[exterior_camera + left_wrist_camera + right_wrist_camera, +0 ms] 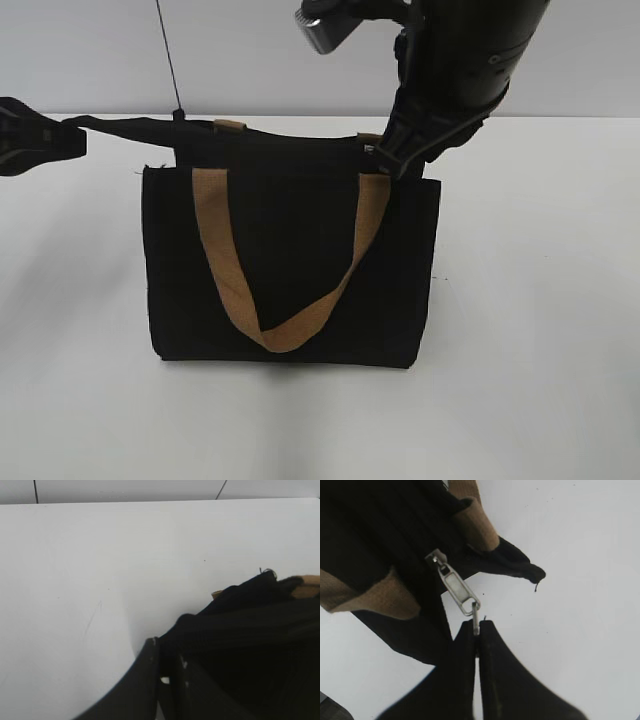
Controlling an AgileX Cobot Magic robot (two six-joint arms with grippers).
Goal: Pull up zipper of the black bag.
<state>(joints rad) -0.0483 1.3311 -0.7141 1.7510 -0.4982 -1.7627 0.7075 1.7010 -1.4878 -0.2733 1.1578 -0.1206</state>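
The black bag [290, 290] stands upright on the white table with a tan handle [285, 330] hanging down its front. My right gripper [478, 625] is shut on the silver pull tab of the zipper [456, 587], at the bag's top right end [390, 150]. My left gripper [167, 652] is shut on black fabric at the bag's top left end [110, 125] and holds it stretched out to the left. In the left wrist view the bag [260, 630] fills the lower right.
The white table [540, 330] runs all round the bag. A thin black seam in the wall shows behind the bag's left end. A silver cylinder on the right arm [325, 30] sits above the bag.
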